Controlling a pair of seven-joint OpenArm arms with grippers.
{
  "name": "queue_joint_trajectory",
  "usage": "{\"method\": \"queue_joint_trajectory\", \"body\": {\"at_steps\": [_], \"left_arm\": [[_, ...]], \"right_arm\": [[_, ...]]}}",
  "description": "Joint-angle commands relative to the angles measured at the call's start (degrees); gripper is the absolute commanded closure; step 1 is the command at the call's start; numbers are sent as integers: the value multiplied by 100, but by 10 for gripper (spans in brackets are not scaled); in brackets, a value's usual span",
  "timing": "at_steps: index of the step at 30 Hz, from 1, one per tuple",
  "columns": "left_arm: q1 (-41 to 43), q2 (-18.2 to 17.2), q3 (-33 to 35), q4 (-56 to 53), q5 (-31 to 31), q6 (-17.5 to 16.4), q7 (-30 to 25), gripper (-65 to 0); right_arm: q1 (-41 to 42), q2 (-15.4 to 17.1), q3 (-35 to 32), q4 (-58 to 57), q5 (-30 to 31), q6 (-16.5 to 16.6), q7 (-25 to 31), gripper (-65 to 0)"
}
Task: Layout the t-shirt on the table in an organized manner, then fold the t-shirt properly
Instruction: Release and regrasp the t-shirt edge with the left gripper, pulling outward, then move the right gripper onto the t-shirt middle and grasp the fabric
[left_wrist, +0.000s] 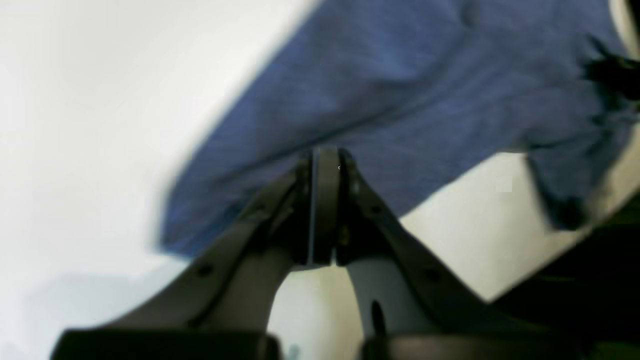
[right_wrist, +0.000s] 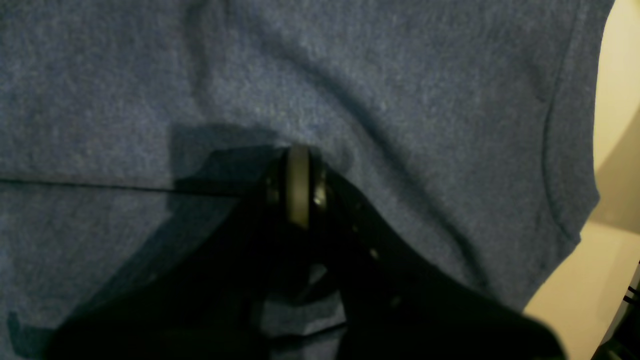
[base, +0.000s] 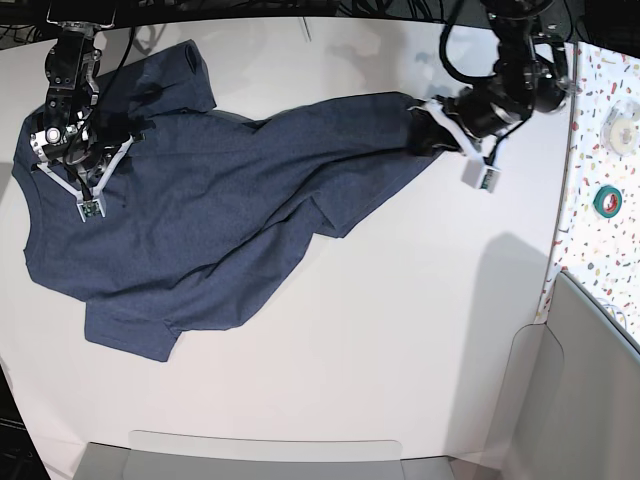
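1. Shirt (base: 210, 210): dark blue, spread unevenly over the upper left and centre of the base view, wrinkled, with one long tongue of cloth drawn out toward the upper right. One sleeve lies at the upper left, another at the lower left. No lettering shows.
2. Table (base: 400, 330): white, bare across the lower and right parts of the base view; the shirt lies on it.
3. Left gripper (left_wrist: 325, 160): upper right of the base view, jaws closed together at the edge of the shirt's drawn-out end. Its wrist view is blurred; cloth seems pinched at the tips.
4. Right gripper (right_wrist: 299, 165): upper left of the base view, jaws closed, tips down on the shirt near a seam. Whether cloth is caught between them cannot be told.
5. Speckled surface (base: 600, 150): narrow strip along the right edge of the base view.
6. Green tape roll (base: 606, 199): on the speckled surface, well apart from the shirt.
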Motion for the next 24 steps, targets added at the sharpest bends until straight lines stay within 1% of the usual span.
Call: {"method": "queue_joint_trajectory", "body": {"at_steps": [1, 4, 6, 7, 8, 10, 12, 14, 16, 18, 20, 24], "left_arm": [[-15, 30, 93, 89, -70, -55, -74, -6], [-15, 91, 392, 1, -43, -29, -74, -6], [-15, 91, 515, -166, -35, -11, -83, -6], [-15, 91, 550, -289, 44, 59, -83, -6], [-15, 91, 568, -369, 185, 164, -83, -6], [-24, 91, 585, -562, 607, 578, -92, -6], [-24, 74, 585, -624, 985, 815, -189, -6], [-24, 65, 541, -606, 1258, 912, -347, -5], [-24, 30, 524, -597, 1539, 938, -408, -5], [-15, -128, 357, -456, 1838, 938, -435, -5], [2, -172, 110, -289, 2031, 938, -435, -5], [20, -207, -531, 97, 2066, 938, -373, -5]], "right_arm": [[-37, 33, 24, -53, -185, -19, -272, 0], [-64, 24, 24, -53, -185, -19, -272, 0], [-64, -46, 24, -53, -185, -19, -272, 0], [-64, -64, 24, -53, -185, -19, -272, 0], [-64, -73, 24, -53, -185, -19, -272, 0], [-64, -81, 24, -53, -185, -19, -272, 0], [-64, -81, 24, -53, -185, -19, -272, 0], [-64, -81, 24, -53, -185, -19, -272, 0], [-64, -81, 24, -53, -185, -19, -272, 0], [-55, -81, 24, -53, -185, -19, -272, 0], [-55, -81, 24, -53, -202, -19, -272, 0], [-64, -81, 24, -53, -202, -19, -272, 0]]}}
